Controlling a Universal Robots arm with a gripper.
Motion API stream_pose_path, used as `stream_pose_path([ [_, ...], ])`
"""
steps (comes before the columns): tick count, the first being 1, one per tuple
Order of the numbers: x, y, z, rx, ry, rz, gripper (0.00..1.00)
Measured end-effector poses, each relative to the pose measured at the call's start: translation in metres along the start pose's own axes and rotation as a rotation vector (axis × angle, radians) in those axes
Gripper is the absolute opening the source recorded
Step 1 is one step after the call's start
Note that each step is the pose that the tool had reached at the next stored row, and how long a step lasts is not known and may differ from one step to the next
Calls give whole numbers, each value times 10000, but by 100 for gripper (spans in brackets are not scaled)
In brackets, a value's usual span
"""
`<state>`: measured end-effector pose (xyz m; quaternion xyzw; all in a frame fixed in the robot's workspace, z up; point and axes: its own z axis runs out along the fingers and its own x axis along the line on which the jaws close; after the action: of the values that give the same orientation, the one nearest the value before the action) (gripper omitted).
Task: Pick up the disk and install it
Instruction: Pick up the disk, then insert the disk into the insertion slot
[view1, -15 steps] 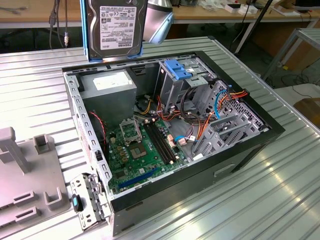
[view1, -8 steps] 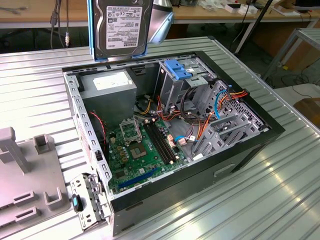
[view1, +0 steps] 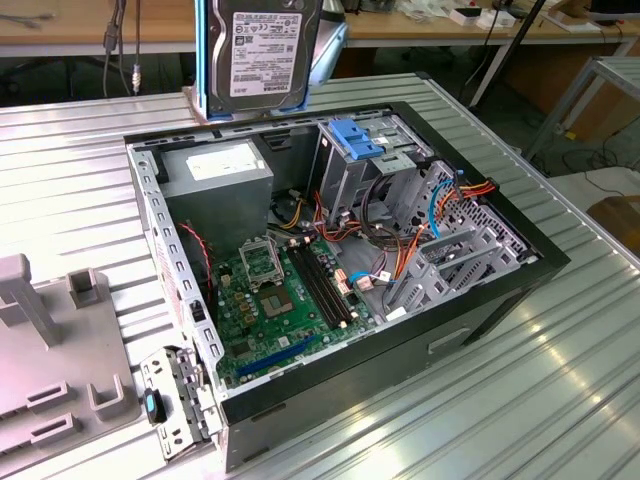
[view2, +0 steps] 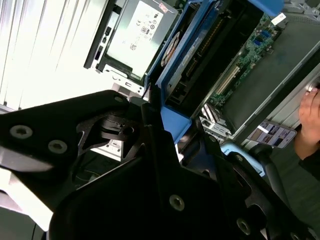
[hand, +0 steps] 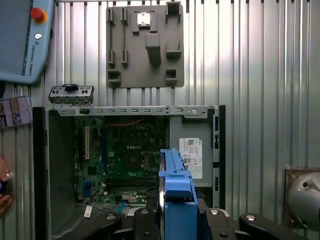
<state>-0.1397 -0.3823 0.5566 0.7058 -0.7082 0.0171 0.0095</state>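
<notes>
I find the fingers clamped on the disk, which is held upright above the open computer case. Beneath it lie the power supply, the drive cage and tangled cables. A person's hand is beside the case.

The gripper is built from matte black, angular plates with bevelled edges, as both wrist views show. Round silver screw heads dot its flat faces, some of them set in pairs. In the second wrist view a black, ribbed, rounded hub sits recessed between the plates.
</notes>
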Motion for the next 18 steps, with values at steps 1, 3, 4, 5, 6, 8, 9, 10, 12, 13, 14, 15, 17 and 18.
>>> stream_pose_path([
  [1,17,-20,3,0,0,0,37],
  [3,45,-47,8,2,-1,0,37],
  [4,49,-110,15,-1,5,0,37],
  [5,49,-217,27,1,6,-1,37],
  [6,48,-308,35,0,8,0,37],
  [8,48,-370,42,1,7,-1,37],
  [9,48,-378,43,1,7,-1,37],
  [10,48,-384,42,0,8,0,37],
  [12,48,-389,43,1,8,0,37],
  [13,48,-391,43,0,8,0,37],
  [14,48,-393,43,0,8,0,37],
  [15,48,-394,43,0,8,0,37],
  [17,48,-400,43,1,8,0,37],
  [18,48,-402,43,0,8,0,37],
])
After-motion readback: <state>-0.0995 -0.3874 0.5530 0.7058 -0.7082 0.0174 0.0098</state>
